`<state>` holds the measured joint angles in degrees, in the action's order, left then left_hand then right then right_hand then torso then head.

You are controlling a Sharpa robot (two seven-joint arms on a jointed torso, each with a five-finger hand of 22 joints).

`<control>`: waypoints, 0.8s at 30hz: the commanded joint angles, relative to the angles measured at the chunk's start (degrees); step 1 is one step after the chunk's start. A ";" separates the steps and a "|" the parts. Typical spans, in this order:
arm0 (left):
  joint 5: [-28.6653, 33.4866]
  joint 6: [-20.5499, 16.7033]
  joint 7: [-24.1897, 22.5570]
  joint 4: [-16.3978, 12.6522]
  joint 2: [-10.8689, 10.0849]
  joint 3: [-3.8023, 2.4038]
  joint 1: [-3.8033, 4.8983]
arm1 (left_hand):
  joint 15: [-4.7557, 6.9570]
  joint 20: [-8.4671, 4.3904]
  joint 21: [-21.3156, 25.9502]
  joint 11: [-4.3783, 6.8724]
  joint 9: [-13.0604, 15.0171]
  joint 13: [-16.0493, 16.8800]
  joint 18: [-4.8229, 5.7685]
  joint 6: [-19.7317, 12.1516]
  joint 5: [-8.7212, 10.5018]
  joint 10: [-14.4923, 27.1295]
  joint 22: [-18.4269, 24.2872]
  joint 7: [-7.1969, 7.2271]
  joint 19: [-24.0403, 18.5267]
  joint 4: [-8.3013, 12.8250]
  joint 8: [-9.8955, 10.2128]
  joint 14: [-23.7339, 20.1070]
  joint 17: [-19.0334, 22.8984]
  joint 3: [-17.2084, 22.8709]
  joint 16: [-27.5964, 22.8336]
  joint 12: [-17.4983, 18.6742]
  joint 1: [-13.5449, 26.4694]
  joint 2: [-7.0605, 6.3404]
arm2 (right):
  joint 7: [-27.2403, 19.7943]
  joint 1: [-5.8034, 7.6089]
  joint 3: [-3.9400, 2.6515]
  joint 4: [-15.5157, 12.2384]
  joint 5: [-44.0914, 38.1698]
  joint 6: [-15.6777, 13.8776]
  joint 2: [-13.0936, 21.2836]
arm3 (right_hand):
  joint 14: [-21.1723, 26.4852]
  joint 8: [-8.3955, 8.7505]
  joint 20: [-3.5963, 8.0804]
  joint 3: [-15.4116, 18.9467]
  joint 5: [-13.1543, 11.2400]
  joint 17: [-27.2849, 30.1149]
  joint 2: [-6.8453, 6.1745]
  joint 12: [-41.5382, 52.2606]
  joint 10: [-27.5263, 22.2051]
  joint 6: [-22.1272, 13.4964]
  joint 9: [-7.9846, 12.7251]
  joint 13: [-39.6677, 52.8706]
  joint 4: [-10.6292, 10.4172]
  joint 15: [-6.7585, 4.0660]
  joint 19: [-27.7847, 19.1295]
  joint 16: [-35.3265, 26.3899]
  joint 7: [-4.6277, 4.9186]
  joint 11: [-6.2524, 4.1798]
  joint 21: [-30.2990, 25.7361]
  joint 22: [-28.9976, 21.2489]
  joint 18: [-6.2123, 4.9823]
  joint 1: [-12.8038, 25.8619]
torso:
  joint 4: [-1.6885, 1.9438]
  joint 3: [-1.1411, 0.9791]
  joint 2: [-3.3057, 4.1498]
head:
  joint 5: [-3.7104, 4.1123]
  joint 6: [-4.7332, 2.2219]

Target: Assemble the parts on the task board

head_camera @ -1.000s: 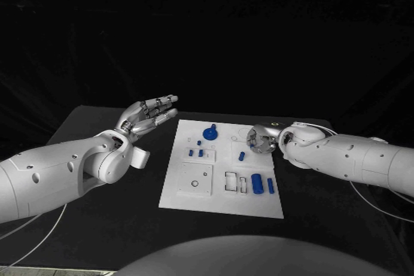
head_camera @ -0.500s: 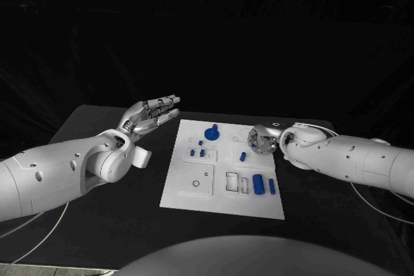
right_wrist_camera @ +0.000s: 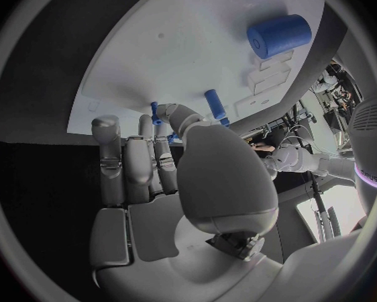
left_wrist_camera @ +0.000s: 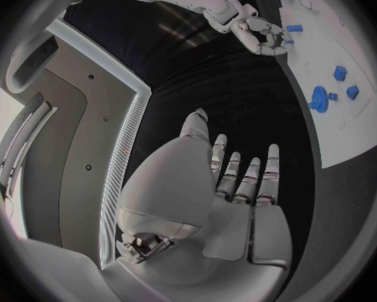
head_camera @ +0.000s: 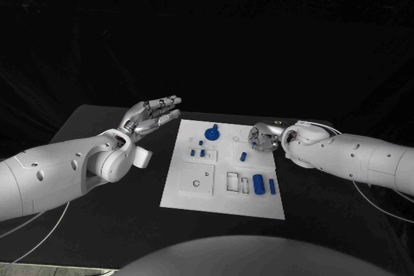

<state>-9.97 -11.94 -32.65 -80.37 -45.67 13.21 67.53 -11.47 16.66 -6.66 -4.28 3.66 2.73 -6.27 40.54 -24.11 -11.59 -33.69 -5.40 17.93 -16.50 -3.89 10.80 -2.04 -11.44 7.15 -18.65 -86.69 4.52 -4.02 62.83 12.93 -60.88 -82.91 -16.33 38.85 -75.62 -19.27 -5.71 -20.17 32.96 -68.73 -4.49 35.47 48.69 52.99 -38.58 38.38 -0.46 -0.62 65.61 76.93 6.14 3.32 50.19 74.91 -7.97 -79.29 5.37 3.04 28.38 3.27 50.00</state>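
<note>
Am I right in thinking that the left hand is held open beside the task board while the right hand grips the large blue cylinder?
Not quite. The left hand is open beside the task board, but the head view shows the large blue cylinder lying on the board, apart from the right hand.

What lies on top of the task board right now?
On the task board lie small blue parts: a gear-like piece, a thick cylinder, a thin pin and a short peg. The right hand hangs over its far right edge, hiding what is beneath.
</note>
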 commanded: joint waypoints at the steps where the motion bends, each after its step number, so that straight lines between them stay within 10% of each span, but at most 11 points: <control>1: 0.10 1.36 -0.06 -0.04 0.17 -0.04 -0.01 | -0.15 0.09 -0.30 -0.02 0.04 0.09 0.86 0.46 -0.44 -0.25 0.07 -0.14 0.37 0.26 -0.25 0.18 -0.10 0.00 0.35 -0.23 -0.80 -0.03 | 0.45 1.02 -0.13 -0.85 0.27 -0.44 0.39 | 0.41 -0.30 -0.02 0.09 0.04 0.09 -0.10 -0.01 0.28 0.01 -0.24 0.02 0.28 0.03 -0.41 -0.43 0.33 -0.07 -0.31 4.68 -0.02 -0.19 | 0.03 0.00 0.05 | 0.03 0.00; 14: 0.10 1.55 0.41 0.15 0.31 -0.04 -0.04 | -0.15 0.09 -0.28 -0.02 0.04 0.09 0.86 0.45 -0.48 -0.25 0.19 -0.15 0.33 0.26 -0.25 0.18 -0.10 0.00 0.36 -0.22 -0.83 -0.03 | 3.43 6.89 -0.15 -10.23 0.40 1.32 4.81 | 0.56 -0.21 -0.13 0.22 -0.78 0.51 -0.16 -0.26 0.45 -0.13 -0.67 -0.21 0.15 0.27 -0.66 -0.75 0.34 0.00 -0.45 4.58 0.00 0.20 | -0.06 0.00 0.01 | -0.12 0.00; 24: 0.10 1.57 0.34 0.54 0.73 -0.04 -0.21 | 0.21 0.10 -0.11 -0.10 -0.01 0.08 1.02 0.25 -0.76 -0.18 0.95 0.07 0.01 0.27 -0.16 -0.49 0.01 -0.04 0.06 -0.15 -1.28 0.02 | 7.27 10.35 -0.14 -21.86 -0.76 8.52 5.84 | 0.92 0.66 -0.26 -0.25 -1.24 1.25 -0.27 -0.63 0.82 -0.92 -0.77 -0.56 0.77 0.41 -1.25 -1.31 0.64 0.08 -0.98 4.41 -0.14 -0.30 | 0.01 -0.01 0.03 | -0.95 0.00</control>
<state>-9.97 -11.25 -31.90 -79.82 -45.13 13.21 67.34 -11.33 16.66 -6.66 -4.28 3.64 2.77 -6.27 40.74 -24.69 -11.59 -32.80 -5.60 17.93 -16.50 -3.89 10.67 -2.08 -11.44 7.15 -18.64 -87.44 4.56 0.59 73.13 12.75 -81.83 -82.40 -12.79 44.97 -75.21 -18.83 -6.15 -20.41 32.06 -67.53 -4.50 35.14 48.99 52.37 -39.34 37.90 0.08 -0.21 64.76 75.86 6.52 3.43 49.53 74.93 -7.97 -79.28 5.31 3.04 28.39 2.61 50.00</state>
